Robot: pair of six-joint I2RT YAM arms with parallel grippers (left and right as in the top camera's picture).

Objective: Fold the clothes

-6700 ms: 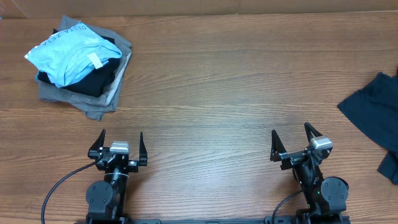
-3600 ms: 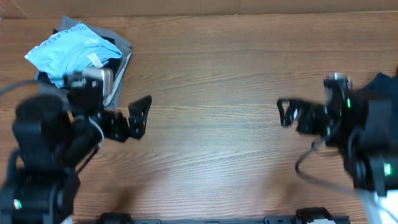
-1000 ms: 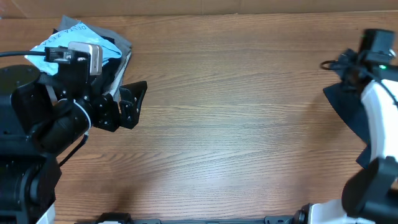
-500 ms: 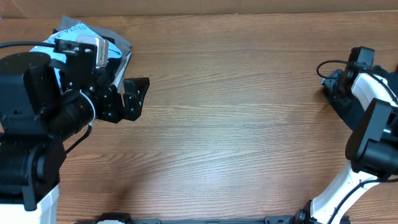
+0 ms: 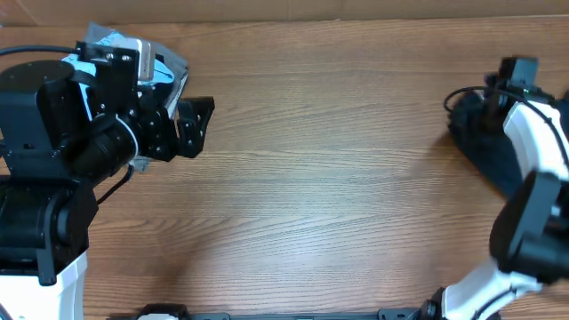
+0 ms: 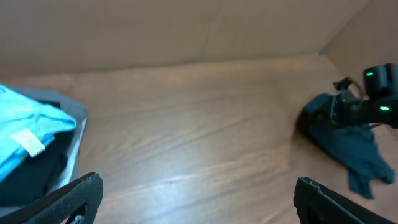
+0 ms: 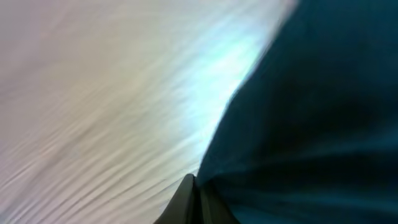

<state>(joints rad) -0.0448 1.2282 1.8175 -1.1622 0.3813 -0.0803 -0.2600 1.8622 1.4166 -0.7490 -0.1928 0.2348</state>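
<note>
The clothes, a black T-shirt [image 5: 500, 158], lie crumpled at the table's far right edge, partly under my right arm. My right gripper [image 5: 460, 114] is shut on the shirt's left edge. In the right wrist view the dark fabric [image 7: 311, 112] fills the right side, and the closed fingertips [image 7: 194, 186] pinch its border up above the wood. The left wrist view shows the shirt [image 6: 348, 143] far off to the right. My left gripper [image 5: 191, 126] hangs open over the upper left of the table, its fingers wide apart [image 6: 198, 180] with only bare wood between them.
A pile of other garments sits at the back left, mostly hidden under my left arm: a light blue one [image 6: 25, 134] on top of a grey one [image 6: 76, 118] and dark fabric [image 6: 31, 177]. A cardboard wall [image 6: 186, 31] runs along the table's far edge.
My right gripper has closed on the shirt's left edge, and that edge has shifted a little leftward. The left arm drifted slightly toward the back with its gripper still open.
</note>
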